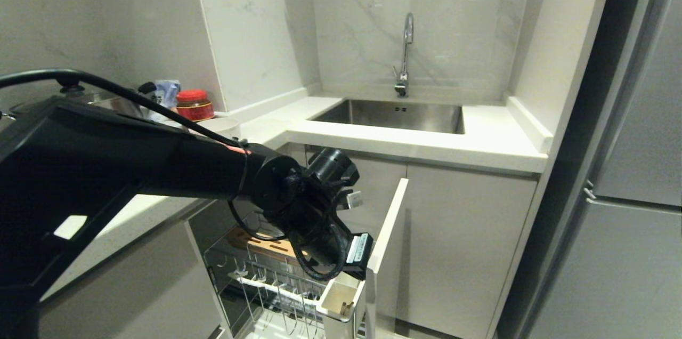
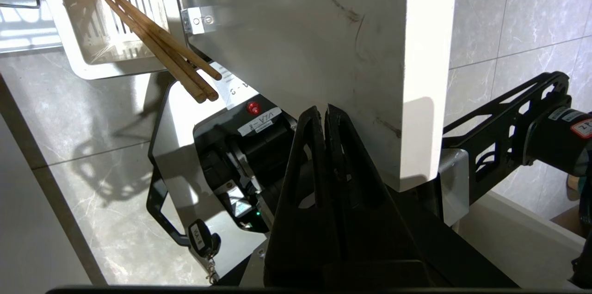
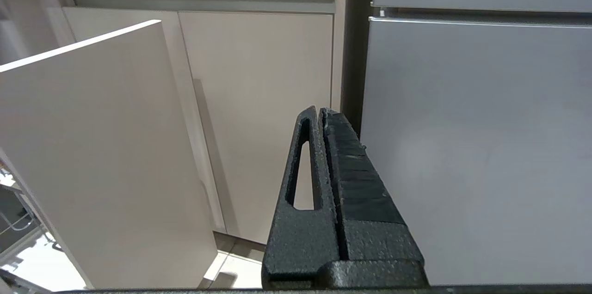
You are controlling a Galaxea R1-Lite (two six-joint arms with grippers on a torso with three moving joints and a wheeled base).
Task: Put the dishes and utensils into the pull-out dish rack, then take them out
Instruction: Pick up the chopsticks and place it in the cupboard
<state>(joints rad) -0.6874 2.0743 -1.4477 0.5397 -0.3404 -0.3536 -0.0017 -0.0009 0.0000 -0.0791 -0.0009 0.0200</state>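
The wooden chopsticks (image 2: 159, 44) stand slanted in the white utensil holder (image 2: 81, 60) of the pull-out dish rack (image 1: 277, 280). My left claw (image 2: 325, 111) hangs above the rack beside the cabinet front (image 2: 323, 44), fingers pressed together, empty. My right claw (image 3: 319, 113) is parked low by the fridge (image 3: 476, 137), closed too, holding nothing.

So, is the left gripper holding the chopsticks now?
No, the left gripper is shut on nothing, and the chopsticks stand apart from it in the white utensil holder.
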